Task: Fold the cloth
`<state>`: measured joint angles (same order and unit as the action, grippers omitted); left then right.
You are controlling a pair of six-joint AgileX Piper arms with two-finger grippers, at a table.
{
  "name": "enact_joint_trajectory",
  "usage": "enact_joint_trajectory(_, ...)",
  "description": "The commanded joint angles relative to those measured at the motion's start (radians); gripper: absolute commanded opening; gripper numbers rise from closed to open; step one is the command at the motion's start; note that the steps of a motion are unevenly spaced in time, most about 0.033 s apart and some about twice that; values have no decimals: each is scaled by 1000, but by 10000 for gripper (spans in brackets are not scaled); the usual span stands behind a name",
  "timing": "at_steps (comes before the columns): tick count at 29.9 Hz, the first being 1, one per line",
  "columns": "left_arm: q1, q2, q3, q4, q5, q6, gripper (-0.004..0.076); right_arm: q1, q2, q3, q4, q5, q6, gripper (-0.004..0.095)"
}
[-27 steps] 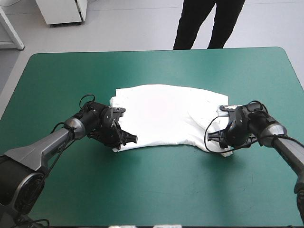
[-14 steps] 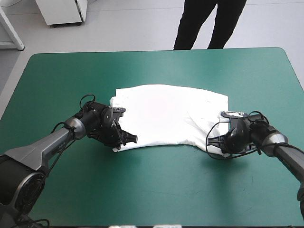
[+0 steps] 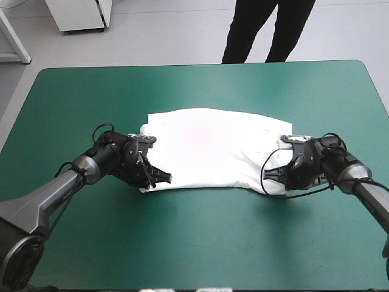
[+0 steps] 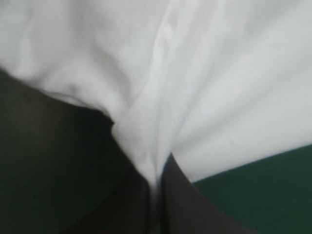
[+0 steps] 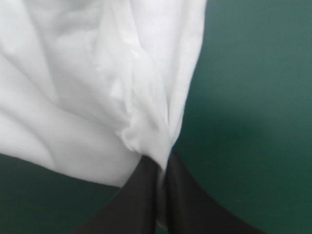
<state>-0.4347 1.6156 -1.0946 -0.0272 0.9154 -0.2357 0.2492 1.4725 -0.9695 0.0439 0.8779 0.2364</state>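
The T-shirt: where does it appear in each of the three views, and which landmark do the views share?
High view: the T-shirt lies spread on the middle of the teal-green cover, with the left end effector and the right end effector at its near corners.
Left wrist view: it is the white cloth ahead of the left end effector, which pinches one fold.
Right wrist view: it is the white cloth ahead of the right end effector, which pinches an edge.
Shared landmark: the teal-green cover beside the shirt's edge.

Beyond the far edge of the table (image 3: 200, 85) with its evenly lit teal-green cover and rounded corners, pale grey floor (image 3: 170, 36), a white cabinet (image 3: 79, 15) off the far left corner and a slanted white leg (image 3: 17, 41) of furniture farther left.
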Motion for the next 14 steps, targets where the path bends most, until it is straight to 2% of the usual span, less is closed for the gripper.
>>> enact_joint_trajectory(1,-1,-116,-25,27,-8,-5,-10,0,-72,-126,-36,34,-26,-18)
enact_joint_trajectory(8,-1,-144,-144,82,-60,-5,-10,0,-74,-276,-90,52,-21,-17)
enact_joint_trajectory(12,1,-109,-226,171,-140,-45,-10,0,-69,-331,-134,-38,-10,-17)
enact_joint_trajectory(14,1,-73,-262,214,-143,-53,-10,-8,-55,-354,-136,-65,-10,-17)
